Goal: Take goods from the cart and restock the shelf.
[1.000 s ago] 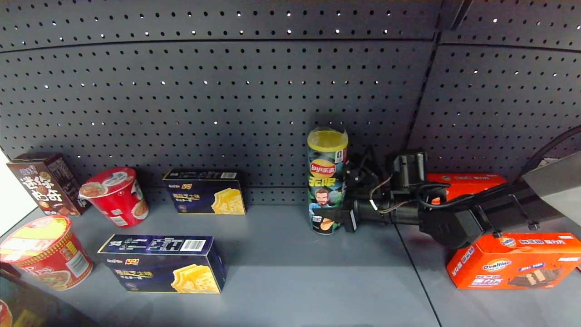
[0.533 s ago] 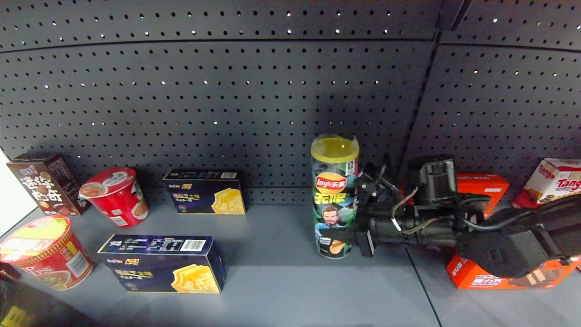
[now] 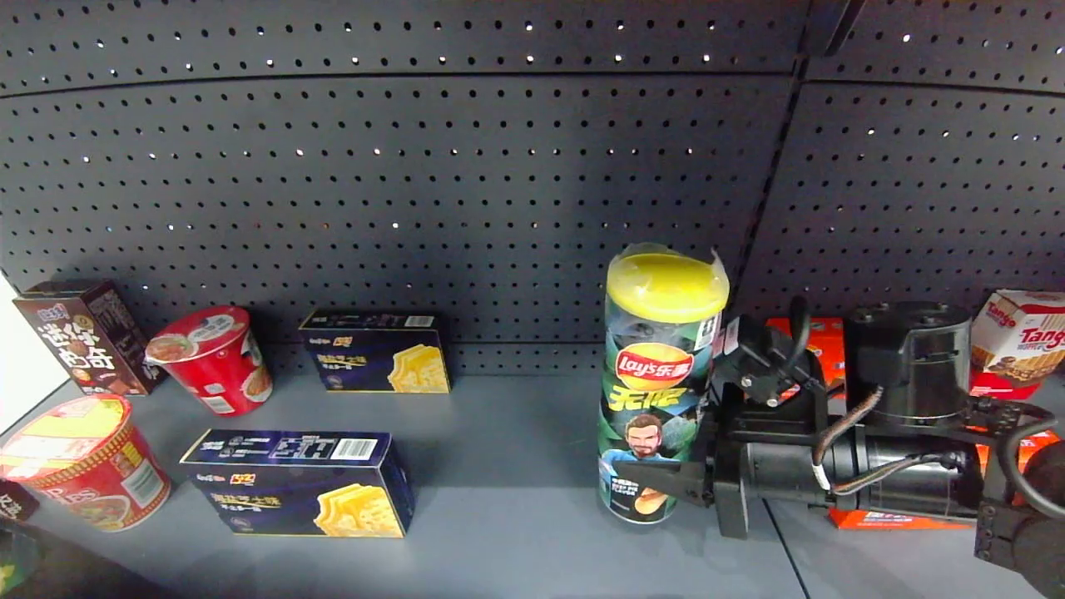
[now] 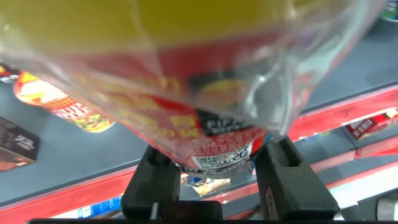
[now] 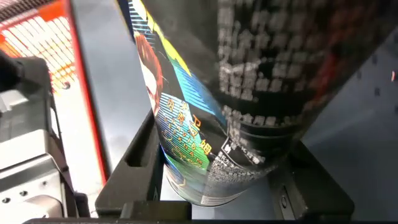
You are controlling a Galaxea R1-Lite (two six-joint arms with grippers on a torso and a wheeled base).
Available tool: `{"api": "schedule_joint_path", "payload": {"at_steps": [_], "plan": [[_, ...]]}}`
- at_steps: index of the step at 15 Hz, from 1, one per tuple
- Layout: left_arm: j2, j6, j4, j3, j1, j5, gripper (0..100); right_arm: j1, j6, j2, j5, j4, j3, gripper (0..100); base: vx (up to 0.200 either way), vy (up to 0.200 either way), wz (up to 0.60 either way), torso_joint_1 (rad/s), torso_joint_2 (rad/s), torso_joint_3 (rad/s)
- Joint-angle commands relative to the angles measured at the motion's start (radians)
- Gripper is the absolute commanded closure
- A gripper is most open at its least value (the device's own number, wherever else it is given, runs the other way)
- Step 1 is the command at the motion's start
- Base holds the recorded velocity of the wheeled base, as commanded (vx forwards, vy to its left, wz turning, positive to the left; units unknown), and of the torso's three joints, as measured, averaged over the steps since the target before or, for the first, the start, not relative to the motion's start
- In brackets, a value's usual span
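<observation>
A tall chips can (image 3: 661,391) with a yellow lid stands upright at the shelf (image 3: 499,449) seam, right of centre. My right gripper (image 3: 657,470) is shut on its lower part, coming in from the right. The right wrist view has the same can (image 5: 249,93) between the gripper's (image 5: 217,180) dark fingers (image 5: 134,162). In the left wrist view my left gripper (image 4: 214,168) is shut on a plastic-wrapped red chips can (image 4: 205,93) with a yellow lid, held above a lower shelf.
Two blue boxes (image 3: 299,482) (image 3: 376,351), two red cup noodles (image 3: 212,358) (image 3: 75,474) and a brown box (image 3: 83,337) fill the shelf's left. Orange boxes (image 3: 803,341) and a white-red box (image 3: 1019,341) sit behind the right arm. The pegboard wall (image 3: 416,191) closes the back.
The right arm has drawn the chips can forward and to the right, away from the pegboard. The goods on the left have not moved.
</observation>
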Motion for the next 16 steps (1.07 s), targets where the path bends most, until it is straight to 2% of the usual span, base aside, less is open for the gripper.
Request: {"api": "schedule_joint_path", "payload": {"at_steps": [1,5,7,16], "plan": [[-0.004,-0.001,0.0,-0.008,0.0,0.005,100,0.017,0.006,-0.021,0.0,-0.029,0.037,100,0.0,0.0,0.0,0.0,0.0,0.0],[-0.002,-0.001,0.0,-0.013,0.002,0.016,100,0.039,0.058,-0.014,-0.002,-0.173,0.148,100,0.0,0.0,0.0,0.0,0.0,0.0],[-0.002,-0.001,0.0,-0.02,0.0,0.022,100,0.056,0.081,-0.017,-0.002,-0.203,0.184,100,0.0,0.0,0.0,0.0,0.0,0.0],[-0.004,-0.001,0.023,-0.034,0.0,0.045,100,0.093,0.087,0.061,-0.002,-0.208,0.171,100,0.0,0.0,0.0,0.0,0.0,0.0]]}}
